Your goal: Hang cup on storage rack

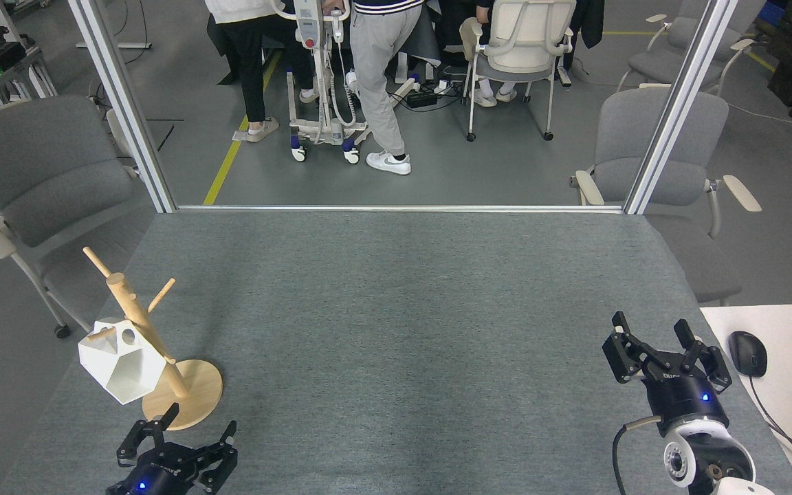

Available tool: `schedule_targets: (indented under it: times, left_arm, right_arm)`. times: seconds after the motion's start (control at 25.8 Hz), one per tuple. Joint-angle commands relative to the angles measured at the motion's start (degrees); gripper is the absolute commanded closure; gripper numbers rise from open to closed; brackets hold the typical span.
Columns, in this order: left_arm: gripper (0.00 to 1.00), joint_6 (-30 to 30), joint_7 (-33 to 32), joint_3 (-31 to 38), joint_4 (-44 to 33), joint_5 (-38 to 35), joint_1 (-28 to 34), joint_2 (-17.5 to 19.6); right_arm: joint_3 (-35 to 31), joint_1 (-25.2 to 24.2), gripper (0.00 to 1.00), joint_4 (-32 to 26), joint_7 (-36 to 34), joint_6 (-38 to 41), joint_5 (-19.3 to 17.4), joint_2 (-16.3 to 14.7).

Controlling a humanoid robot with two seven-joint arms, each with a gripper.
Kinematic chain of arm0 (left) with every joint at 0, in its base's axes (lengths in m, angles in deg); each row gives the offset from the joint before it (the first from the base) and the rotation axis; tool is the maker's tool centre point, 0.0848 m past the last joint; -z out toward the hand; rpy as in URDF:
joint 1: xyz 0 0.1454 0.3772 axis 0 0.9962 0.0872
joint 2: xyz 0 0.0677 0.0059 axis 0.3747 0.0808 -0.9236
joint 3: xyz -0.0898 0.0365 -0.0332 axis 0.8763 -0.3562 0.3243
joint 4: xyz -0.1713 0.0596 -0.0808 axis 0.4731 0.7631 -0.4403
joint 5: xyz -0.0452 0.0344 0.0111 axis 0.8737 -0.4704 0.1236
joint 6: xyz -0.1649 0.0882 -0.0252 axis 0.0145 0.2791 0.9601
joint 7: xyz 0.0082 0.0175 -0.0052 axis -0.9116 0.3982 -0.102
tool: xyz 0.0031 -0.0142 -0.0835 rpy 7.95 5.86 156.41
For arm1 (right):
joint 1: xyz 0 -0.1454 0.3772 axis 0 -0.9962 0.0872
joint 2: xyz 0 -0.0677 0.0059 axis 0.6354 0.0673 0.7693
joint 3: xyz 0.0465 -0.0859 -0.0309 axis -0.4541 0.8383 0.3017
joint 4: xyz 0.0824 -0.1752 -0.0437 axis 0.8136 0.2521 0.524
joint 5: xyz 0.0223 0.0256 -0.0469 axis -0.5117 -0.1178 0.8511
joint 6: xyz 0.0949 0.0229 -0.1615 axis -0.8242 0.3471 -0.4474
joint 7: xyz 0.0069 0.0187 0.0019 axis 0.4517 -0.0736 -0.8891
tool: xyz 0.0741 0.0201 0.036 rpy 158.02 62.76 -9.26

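Note:
The white faceted cup (119,359) hangs by its ring handle on a left-pointing peg of the storage rack (140,327), a light wooden mug tree whose round disc base sits at the near left of the grey table. My left gripper (183,433) is open and empty, just in front of the rack's base, apart from the cup. At the near right of the table my right gripper (657,338) stands open with nothing between its fingers.
The grey table (396,309) ends at a metal frame with two upright posts at the back. Grey chairs (38,172) stand off both back corners. People stand on the floor beyond. A white desk with a mouse (748,352) and keyboard is at the right.

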Motion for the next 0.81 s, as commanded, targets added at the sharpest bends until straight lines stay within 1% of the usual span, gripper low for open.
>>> schedule_targets:
  times: [0.0, 0.19, 0.27, 0.31, 0.43, 0.5, 0.58, 0.77]
  left_arm:
    - [0.02, 0.0, 0.6, -1.1, -0.9, 0.1, 0.9, -3.4]
    - [0.02, -0.7, 0.5, -2.2, -1.9, 0.0, 0.6, -10.4]
    - [0.02, -2.5, 0.6, -4.9, -2.1, 0.1, 0.3, -10.7]
    - [0.02, -4.7, 0.7, -7.0, -2.3, 0.1, 0.1, -10.7]
    - [0.02, -14.0, 1.0, -14.9, -2.7, 0.5, -1.0, -10.8]
    - [0.02, -17.7, 1.2, -18.1, -2.7, 1.2, -1.9, -10.9]
    - [0.02, -19.8, 1.2, -19.7, -2.7, 2.2, -3.2, -11.0]
    - [0.01, -23.1, 0.4, -23.2, -2.5, 7.9, -7.7, -11.1]
  right_arm:
    - [0.0, 0.1, 0.01, 0.0, 0.0, 0.0, 0.0, -0.1]
    - [0.0, 0.0, 0.01, 0.0, 0.0, 0.0, 0.0, -0.3]
    - [0.0, 0.1, 0.01, 0.0, 0.0, 0.0, 0.0, -0.5]
    - [-0.1, 0.1, 0.01, 0.0, 0.0, 0.0, 0.0, -0.5]
    - [-0.1, 0.8, 0.01, 0.0, 0.0, 0.0, 0.1, -0.7]
    - [0.1, 1.2, 0.01, 0.0, 0.0, 0.1, 0.1, -0.7]
    - [0.1, 1.3, 0.01, 0.0, 0.0, 0.1, 0.1, -0.7]
    - [0.4, 1.0, 0.01, -0.1, -0.1, 0.2, 0.7, -0.3]
